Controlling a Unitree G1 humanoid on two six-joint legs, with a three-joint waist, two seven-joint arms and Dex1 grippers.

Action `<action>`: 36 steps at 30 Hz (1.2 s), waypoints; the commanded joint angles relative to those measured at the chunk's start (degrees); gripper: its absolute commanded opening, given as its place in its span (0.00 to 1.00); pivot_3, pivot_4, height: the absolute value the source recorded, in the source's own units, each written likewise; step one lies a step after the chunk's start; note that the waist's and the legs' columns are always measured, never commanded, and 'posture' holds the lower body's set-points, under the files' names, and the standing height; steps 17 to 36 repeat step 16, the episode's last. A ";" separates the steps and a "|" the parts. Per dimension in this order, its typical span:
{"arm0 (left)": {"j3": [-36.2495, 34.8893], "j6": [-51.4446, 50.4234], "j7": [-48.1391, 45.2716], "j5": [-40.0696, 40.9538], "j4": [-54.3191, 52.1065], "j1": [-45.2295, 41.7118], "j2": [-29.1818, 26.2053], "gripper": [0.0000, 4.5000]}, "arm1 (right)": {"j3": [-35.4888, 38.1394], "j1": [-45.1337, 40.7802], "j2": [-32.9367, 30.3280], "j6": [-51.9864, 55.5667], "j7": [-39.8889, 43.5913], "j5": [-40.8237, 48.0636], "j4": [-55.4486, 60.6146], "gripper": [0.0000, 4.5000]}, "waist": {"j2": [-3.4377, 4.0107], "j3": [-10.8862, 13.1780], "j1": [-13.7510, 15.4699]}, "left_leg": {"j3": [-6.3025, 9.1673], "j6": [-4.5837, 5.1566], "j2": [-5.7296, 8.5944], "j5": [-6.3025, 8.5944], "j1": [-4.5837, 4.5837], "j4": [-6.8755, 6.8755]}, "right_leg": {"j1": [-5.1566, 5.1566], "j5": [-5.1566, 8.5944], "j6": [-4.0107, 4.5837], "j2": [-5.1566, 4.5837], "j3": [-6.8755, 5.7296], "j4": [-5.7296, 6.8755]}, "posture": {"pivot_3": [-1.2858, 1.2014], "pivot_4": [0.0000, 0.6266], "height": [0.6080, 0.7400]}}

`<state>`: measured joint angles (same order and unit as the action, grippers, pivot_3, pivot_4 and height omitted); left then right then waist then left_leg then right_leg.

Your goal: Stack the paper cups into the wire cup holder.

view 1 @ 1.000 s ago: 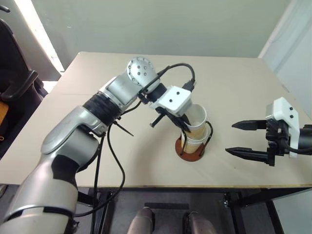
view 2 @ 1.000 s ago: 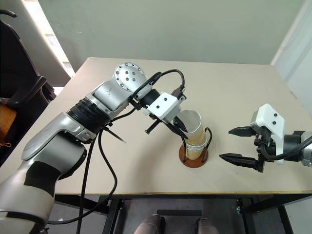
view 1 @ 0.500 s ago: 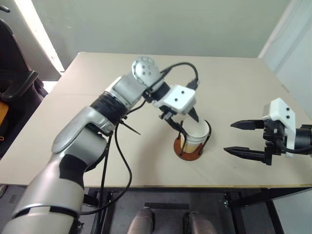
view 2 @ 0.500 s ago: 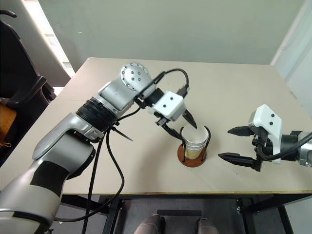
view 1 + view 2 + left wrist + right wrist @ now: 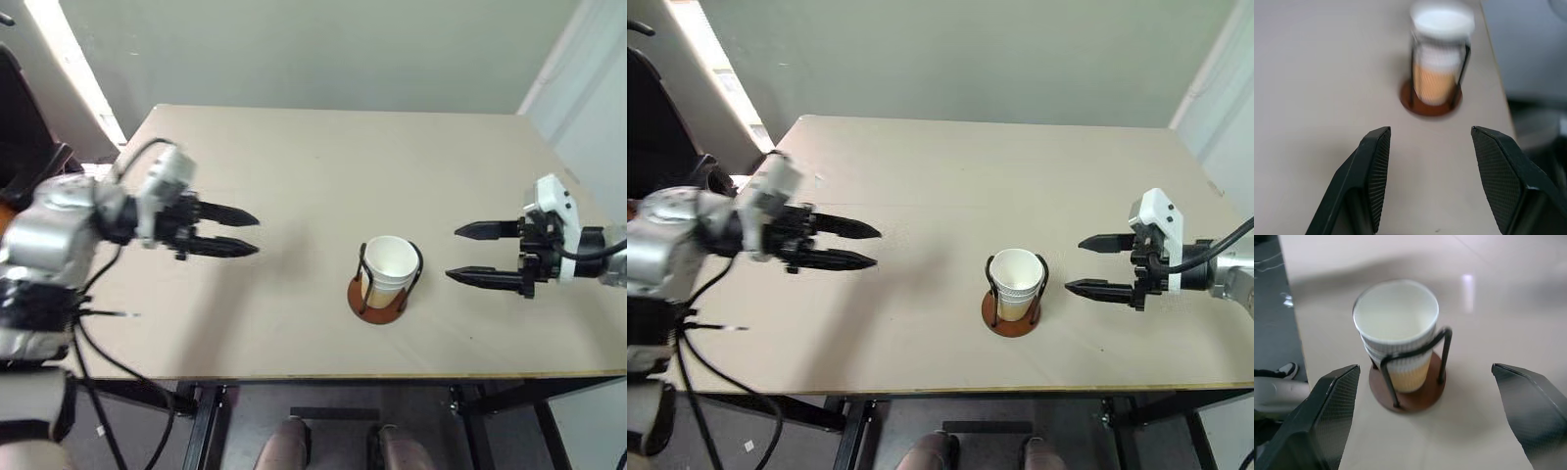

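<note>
From the head camera, the paper cups (image 5: 389, 266) sit nested upright in the wire cup holder (image 5: 379, 298) on the table (image 5: 323, 166), between the left gripper (image 5: 245, 233) and right gripper (image 5: 460, 254), both spread and empty. The left wrist view shows its fingers (image 5: 1374, 171) apart, aimed at the stack. The right wrist view shows wide-set fingers (image 5: 1327, 406) flanking the holder.

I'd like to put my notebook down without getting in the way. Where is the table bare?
The far half of the table is bare. So is the stretch between the left gripper and the wire cup holder with its paper cups. It is tighter between the holder and the right gripper.
</note>
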<state>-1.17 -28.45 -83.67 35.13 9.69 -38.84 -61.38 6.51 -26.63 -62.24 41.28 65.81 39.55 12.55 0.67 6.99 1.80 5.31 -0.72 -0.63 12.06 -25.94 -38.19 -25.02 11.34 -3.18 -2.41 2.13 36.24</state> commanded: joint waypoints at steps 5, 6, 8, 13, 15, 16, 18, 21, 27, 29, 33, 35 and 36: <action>-12.64 -2.77 3.82 -0.35 -3.53 13.98 -4.79 0.62 | -1.76 -5.27 -1.08 -3.84 5.79 -4.36 -5.88 1.00 | -0.03 0.01 -0.21 | 0.01 0.09 -0.06 0.09 0.28 0.10 | -0.10 0.21 0.44 -0.03 -0.07 0.71 | 0.52 0.24 1.00; -13.89 -2.97 4.31 -0.39 -4.07 15.55 -5.04 0.62 | -1.94 -5.65 -1.08 -4.13 6.27 -4.86 -6.55 1.00 | -0.03 0.01 -0.27 | 0.03 0.03 -0.09 0.09 0.36 0.23 | -0.09 0.17 0.59 -0.03 -0.16 0.72 | 0.52 0.24 1.00; -15.85 -3.31 5.29 -0.23 -5.06 17.94 -4.98 0.62 | -2.38 -6.25 -0.93 -4.41 6.96 -5.54 -7.16 1.00 | -0.02 0.01 -0.43 | 0.04 -0.09 -0.12 0.04 0.49 0.31 | -0.06 0.16 0.72 0.00 -0.18 0.76 | 0.52 0.24 1.00; -17.80 -4.78 6.72 1.05 -8.25 20.16 -3.72 0.62 | -3.95 -7.55 0.12 -3.99 8.44 -6.13 -6.95 1.00 | -0.02 0.01 -0.59 | 0.06 -0.19 -0.11 -0.13 0.75 0.46 | 0.11 0.13 0.96 0.03 -0.15 0.79 | 0.52 0.24 1.00; -17.58 -5.14 7.10 1.12 -8.93 20.14 -3.30 0.62 | -4.47 -8.02 0.61 -3.97 8.41 -6.68 -7.18 1.00 | -0.02 0.01 -0.61 | 0.05 -0.20 -0.11 -0.13 0.83 0.48 | 0.18 0.15 1.01 0.03 -0.14 0.79 | 0.52 0.24 1.00; -17.32 -5.19 7.38 0.89 -8.88 19.99 -3.07 0.62 | -4.59 -8.16 0.78 -3.90 8.40 -6.84 -7.23 1.00 | -0.02 0.01 -0.61 | 0.05 -0.20 -0.11 -0.13 0.84 0.50 | 0.17 0.16 1.02 0.03 -0.13 0.79 | 0.52 0.24 1.00; -17.32 -5.19 7.38 0.89 -8.88 19.99 -3.07 0.62 | -4.59 -8.16 0.78 -3.90 8.40 -6.84 -7.23 1.00 | -0.02 0.01 -0.61 | 0.05 -0.20 -0.11 -0.13 0.84 0.50 | 0.17 0.16 1.02 0.03 -0.13 0.79 | 0.52 0.24 1.00; -17.32 -5.19 7.38 0.89 -8.88 19.99 -3.07 0.62 | -4.59 -8.16 0.78 -3.90 8.40 -6.84 -7.23 1.00 | -0.02 0.01 -0.61 | 0.05 -0.20 -0.11 -0.13 0.84 0.50 | 0.17 0.16 1.02 0.03 -0.13 0.79 | 0.52 0.24 1.00; -17.32 -5.19 7.38 0.89 -8.88 19.99 -3.07 0.62 | -4.59 -8.16 0.78 -3.90 8.40 -6.84 -7.23 1.00 | -0.02 0.01 -0.61 | 0.05 -0.20 -0.11 -0.13 0.84 0.50 | 0.17 0.16 1.02 0.03 -0.13 0.79 | 0.52 0.24 1.00; -17.32 -5.19 7.38 0.89 -8.88 19.99 -3.07 0.62 | -4.59 -8.16 0.78 -3.90 8.40 -6.84 -7.23 1.00 | -0.02 0.01 -0.61 | 0.05 -0.20 -0.11 -0.13 0.84 0.50 | 0.17 0.16 1.02 0.03 -0.13 0.79 | 0.52 0.24 1.00; -17.32 -5.19 7.38 0.89 -8.88 19.99 -3.07 0.62 | -4.59 -8.16 0.78 -3.90 8.40 -6.84 -7.23 1.00 | -0.02 0.01 -0.61 | 0.05 -0.20 -0.11 -0.13 0.84 0.50 | 0.17 0.16 1.02 0.03 -0.13 0.79 | 0.52 0.24 1.00; -17.32 -5.19 7.38 0.89 -8.88 19.99 -3.07 0.62 | -4.59 -8.16 0.78 -3.90 8.40 -6.84 -7.23 1.00 | -0.02 0.01 -0.61 | 0.05 -0.20 -0.11 -0.13 0.84 0.50 | 0.17 0.16 1.02 0.03 -0.13 0.79 | 0.52 0.24 1.00; -17.32 -5.19 7.38 0.89 -8.88 19.99 -3.07 0.62 | -4.59 -8.16 0.78 -3.90 8.40 -6.84 -7.23 1.00 | -0.02 0.01 -0.61 | 0.05 -0.20 -0.11 -0.13 0.84 0.50 | 0.17 0.16 1.02 0.03 -0.13 0.79 | 0.52 0.24 1.00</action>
